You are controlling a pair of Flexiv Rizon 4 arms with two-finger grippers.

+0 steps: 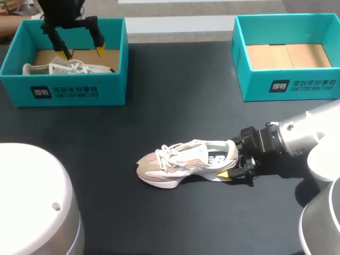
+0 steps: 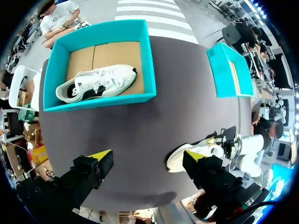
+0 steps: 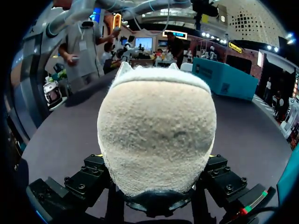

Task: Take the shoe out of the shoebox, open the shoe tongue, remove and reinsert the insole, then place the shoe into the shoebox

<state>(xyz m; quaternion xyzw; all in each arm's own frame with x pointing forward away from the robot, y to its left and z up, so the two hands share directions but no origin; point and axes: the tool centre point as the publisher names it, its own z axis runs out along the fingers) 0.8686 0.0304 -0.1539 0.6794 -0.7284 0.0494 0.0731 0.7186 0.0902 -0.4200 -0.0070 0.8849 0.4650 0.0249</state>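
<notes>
One shoe point(image 1: 183, 162) lay out on the counter point(image 1: 159, 106), heel clasped by right jaws; left jaws gaped; tongue, insole and reboxing apparently yet to do.

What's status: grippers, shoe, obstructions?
Left gripper open above left shoebox, second shoe inside. Right gripper shut on table shoe heel. Right shoebox empty, nothing between.

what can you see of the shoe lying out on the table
The shoe is a white and beige sneaker with white laces, a thick white sole, a dark logo on its insole and a fuzzy, suede-like beige heel. It stands on its sole on the dark table, out of both boxes, with its toe toward the left arm's side. Its heel sits between the fingers of the right gripper, which clasp it from both sides. Nothing else touches it.
</notes>
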